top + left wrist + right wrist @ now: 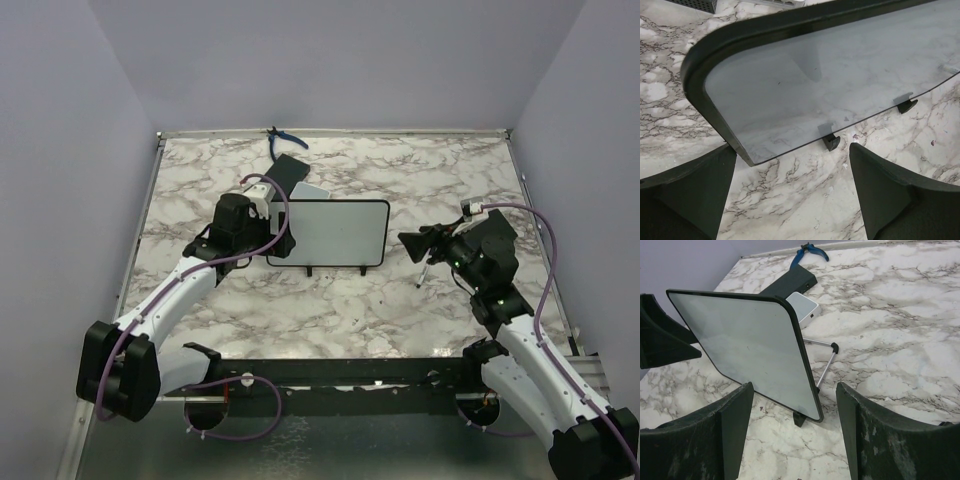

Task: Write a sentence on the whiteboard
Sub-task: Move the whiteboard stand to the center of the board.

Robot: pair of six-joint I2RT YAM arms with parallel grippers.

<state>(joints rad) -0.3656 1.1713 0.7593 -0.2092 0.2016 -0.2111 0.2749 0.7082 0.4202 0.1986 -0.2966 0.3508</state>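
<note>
The board is being seen upright on its two black feet near the middle of the marble worktop, its long edge running left to right and its white face turned toward the arms. In the top and right wrist views that face is showing plain white inside the thin black frame.

The left jaws are being held wide apart at the board's left end. In the left wrist view the rounded lower corner of the board is lying just ahead of the gap between the two fingers, close to the left one; whether frame and finger are touching cannot be told. Nothing is being pinched there.

The right jaws are also being held spread, off the board's right end and clear of it, pointing toward it. In the right wrist view the board is standing beyond the two fingers, its lower edge lined up with the gap between them, marble showing in between. Nothing is being gripped.

Behind the board's left part, a black slab and a grey-white pad are lying on the worktop. Blue-handled pliers are lying at the far edge.
</note>
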